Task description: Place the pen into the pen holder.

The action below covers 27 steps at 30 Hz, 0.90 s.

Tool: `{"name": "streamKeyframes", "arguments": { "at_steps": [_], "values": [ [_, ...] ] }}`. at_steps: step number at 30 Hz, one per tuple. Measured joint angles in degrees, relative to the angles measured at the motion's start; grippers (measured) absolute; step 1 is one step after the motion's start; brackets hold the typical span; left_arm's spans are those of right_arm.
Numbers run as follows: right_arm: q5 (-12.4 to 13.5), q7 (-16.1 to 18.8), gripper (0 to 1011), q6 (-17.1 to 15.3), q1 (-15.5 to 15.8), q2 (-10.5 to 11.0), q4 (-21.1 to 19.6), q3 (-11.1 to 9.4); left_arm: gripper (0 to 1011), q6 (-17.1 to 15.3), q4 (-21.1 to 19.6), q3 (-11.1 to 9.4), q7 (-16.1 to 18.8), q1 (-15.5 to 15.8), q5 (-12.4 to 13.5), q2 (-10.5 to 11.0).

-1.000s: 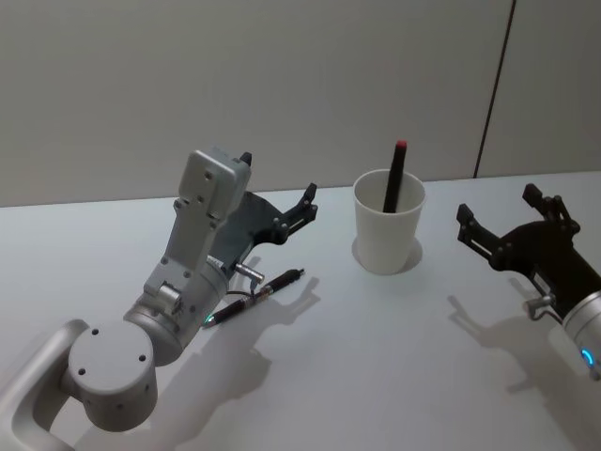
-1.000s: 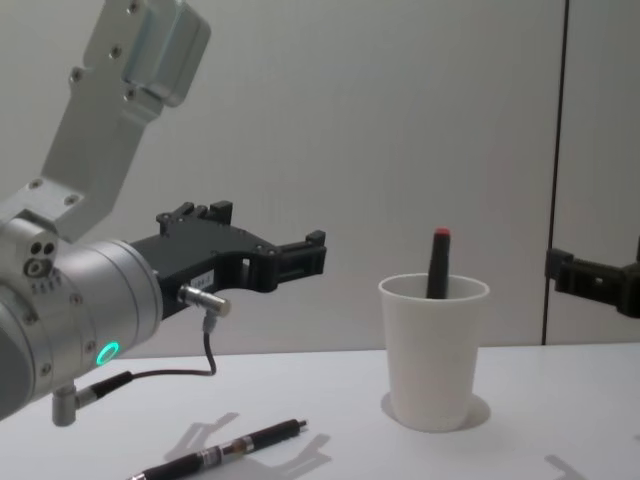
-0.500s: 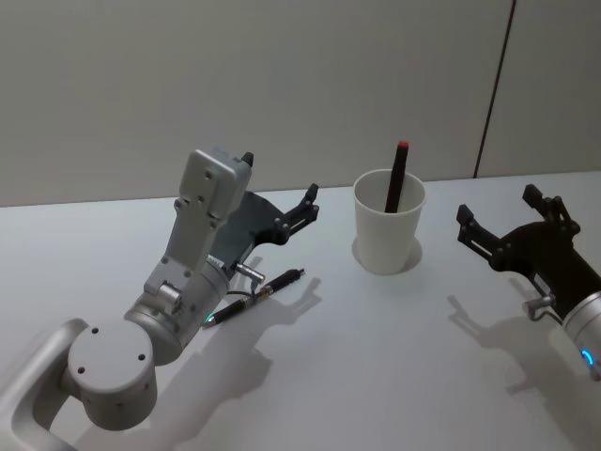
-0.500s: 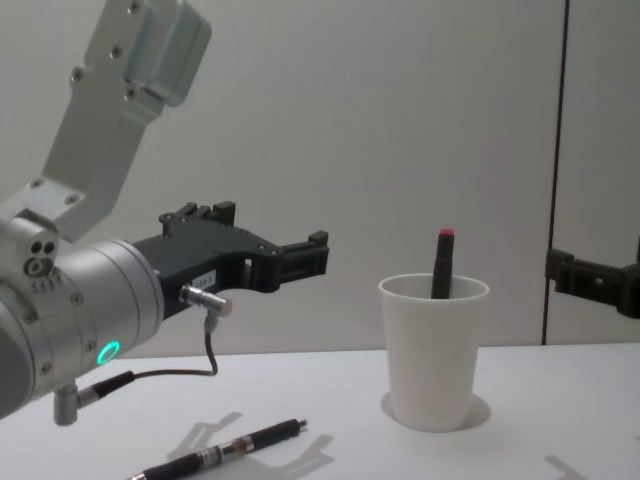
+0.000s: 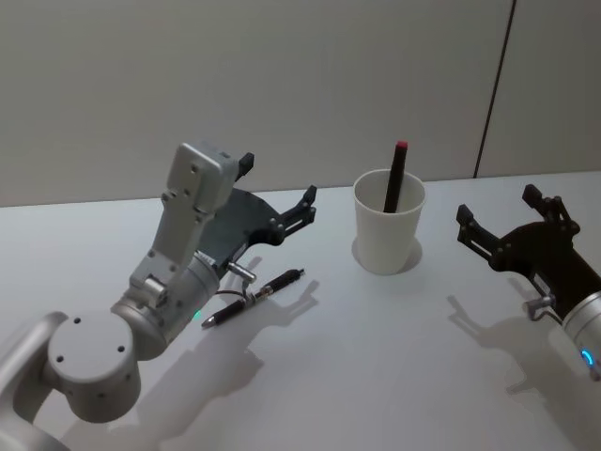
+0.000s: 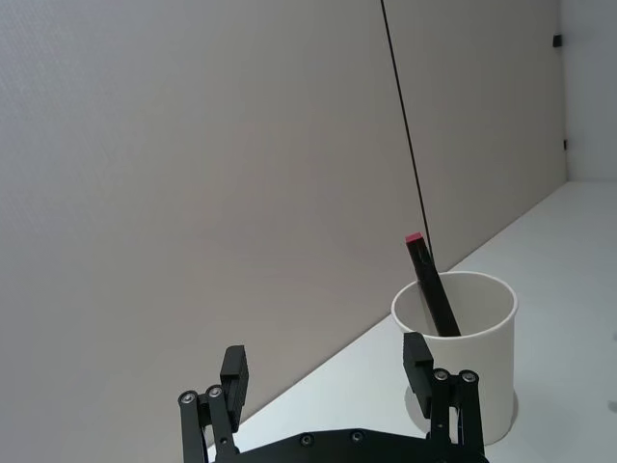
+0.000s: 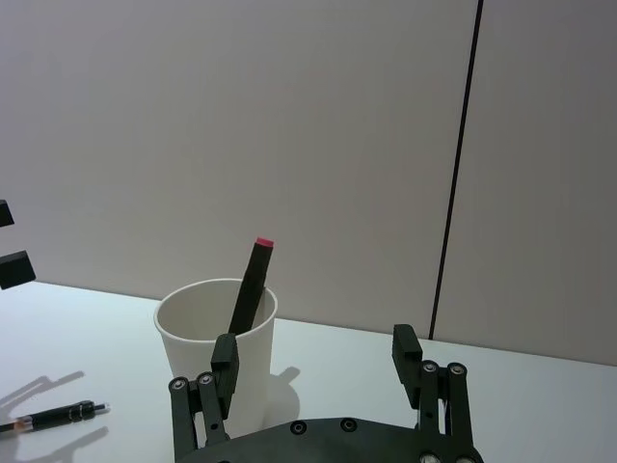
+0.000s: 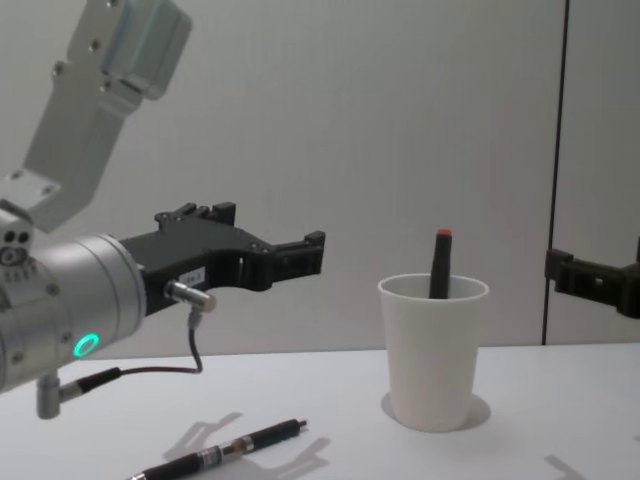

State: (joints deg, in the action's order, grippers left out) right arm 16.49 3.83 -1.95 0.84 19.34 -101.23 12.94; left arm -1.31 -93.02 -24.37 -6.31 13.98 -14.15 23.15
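Observation:
A dark pen point(image 5: 254, 298) point(image 8: 225, 452) point(image 7: 48, 417) lies flat on the white table, left of the pen holder. The pen holder is a white paper cup point(image 5: 388, 235) point(image 8: 435, 350) point(image 6: 472, 376) point(image 7: 188, 367) standing upright. A black pen with a red tip point(image 5: 396, 178) point(image 8: 441, 262) point(image 6: 429, 285) point(image 7: 253, 285) leans inside it. My left gripper point(image 5: 276, 181) point(image 8: 300, 250) point(image 6: 326, 362) hovers open and empty above the lying pen, pointing at the cup. My right gripper point(image 5: 498, 207) point(image 7: 315, 349) point(image 8: 590, 275) hangs open and empty to the right of the cup.
The table point(image 5: 376, 357) is plain white, and a grey wall point(image 5: 282, 75) rises right behind it. A thin cable point(image 8: 195, 350) hangs from the left wrist above the lying pen.
My left arm's upper part has shifted a little to the left. Its gripper stays open at about the same spot. Both pens, the cup and the right gripper have not moved.

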Motion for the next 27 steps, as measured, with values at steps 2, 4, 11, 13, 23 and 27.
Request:
{"name": "streamKeyframes", "arguments": {
  "at_steps": [2,4,11,13,23,27],
  "values": [
    [-0.01,0.0,1002,0.0,0.0,0.0,0.0,0.0,1001,-0.18,-0.09,0.26,-0.67,-0.05,-0.38,0.33],
    [-0.02,0.0,1002,0.0,0.0,0.0,0.01,0.0,1001,-0.47,-0.27,0.57,-1.55,-0.16,-0.88,0.77],
    [-0.03,0.0,1001,0.0,-0.01,0.0,0.01,0.0,1001,-1.64,-0.93,1.59,-4.36,-0.69,-2.7,2.35],
    [-0.03,0.0,1001,0.0,0.0,0.0,0.01,0.0,1001,-1.78,-1.01,1.68,-4.58,-0.75,-2.85,2.5],
    [-0.03,0.0,1002,0.0,-0.01,0.0,0.01,0.0,1001,-4.41,-1.81,2.77,-7.55,-1.36,-4.76,4.34],
    [-0.03,0.0,1001,0.0,0.0,0.0,0.01,0.0,1001,-6.21,-2.02,3.16,-8.93,-1.46,-5.29,5.04]
  ]
}}
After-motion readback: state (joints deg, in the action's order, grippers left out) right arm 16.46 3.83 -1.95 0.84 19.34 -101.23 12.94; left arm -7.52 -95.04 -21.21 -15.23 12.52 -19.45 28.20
